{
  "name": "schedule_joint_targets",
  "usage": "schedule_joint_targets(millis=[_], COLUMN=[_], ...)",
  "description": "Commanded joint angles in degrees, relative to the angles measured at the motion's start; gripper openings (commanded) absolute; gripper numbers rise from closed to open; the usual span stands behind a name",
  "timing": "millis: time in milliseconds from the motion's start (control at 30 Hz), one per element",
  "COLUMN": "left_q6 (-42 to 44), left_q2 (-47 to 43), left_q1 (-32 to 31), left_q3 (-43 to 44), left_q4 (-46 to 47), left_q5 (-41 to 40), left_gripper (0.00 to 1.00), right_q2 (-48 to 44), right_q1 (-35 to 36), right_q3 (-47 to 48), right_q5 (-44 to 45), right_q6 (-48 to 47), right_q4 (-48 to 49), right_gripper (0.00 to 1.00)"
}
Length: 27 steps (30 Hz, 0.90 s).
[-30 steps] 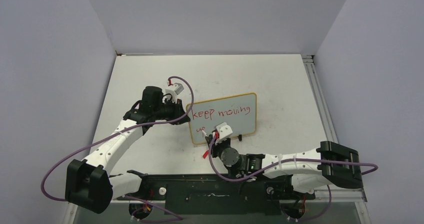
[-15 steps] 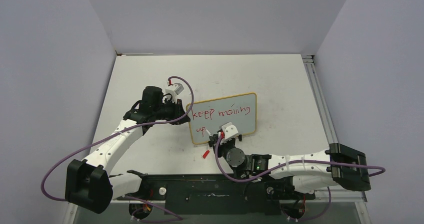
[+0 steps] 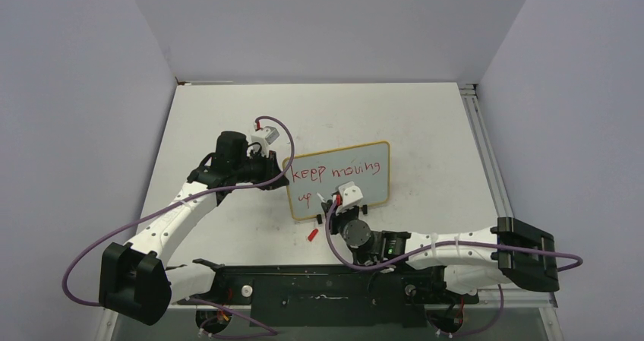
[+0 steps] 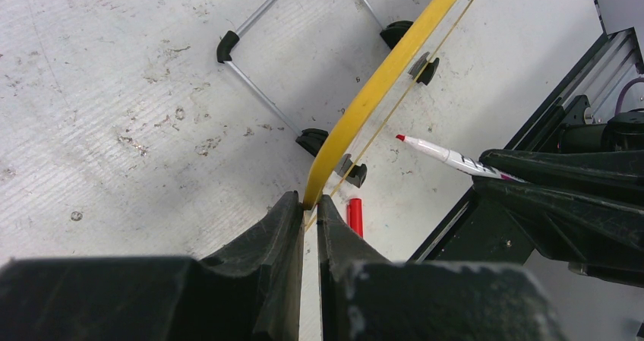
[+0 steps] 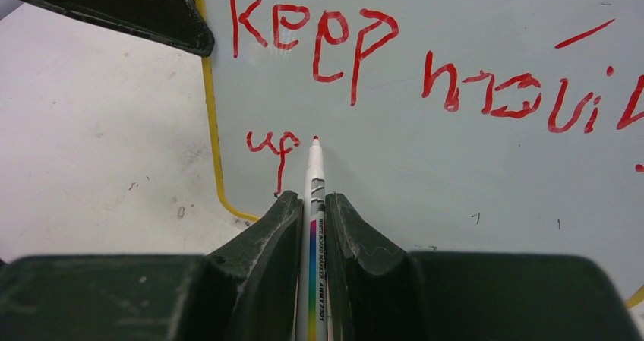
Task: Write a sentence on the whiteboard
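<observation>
The whiteboard [image 3: 376,183] stands tilted mid-table, with a yellow frame [image 4: 380,83]. The sentence [image 3: 334,171] is in red: "keep moving" on top [image 5: 364,37] and "up" below it [image 5: 272,143]. My left gripper [image 3: 273,166] is shut on the board's left frame edge [image 4: 307,200]. My right gripper [image 3: 332,208] is shut on a white marker [image 5: 314,166]. Its red tip is at the board face just right of "up". The marker also shows in the left wrist view [image 4: 440,153].
The red marker cap [image 3: 312,235] lies on the table in front of the board, also in the left wrist view [image 4: 355,216]. The board's wire stand with black feet [image 4: 228,46] is behind it. A metal rail [image 3: 482,151] runs along the table's right edge.
My right gripper has moved right along the second line with the marker, and the red "up" now reads fuller. The left arm and the board have not moved.
</observation>
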Motion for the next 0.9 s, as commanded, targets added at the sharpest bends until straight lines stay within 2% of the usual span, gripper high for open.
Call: schedule_joint_targets(millis=[0,867], left_q6=[-0.9,-0.8], left_q2=[-0.2,0.1], left_q1=[-0.3,-0.3], left_q3=[0.6,0.8], left_q4=[1.7,1.5], left_q5=[0.2,0.1], left_gripper=[0.0,0.0], right_q2=[0.5,4.4], right_q1=[-1.3,-2.8], right_q3=[-0.1,1.0], right_q5=[-1.0,-3.4], right_q6=[0.5,-0.8], right_q4=[2.5,5.9], right_gripper=[0.05,0.05])
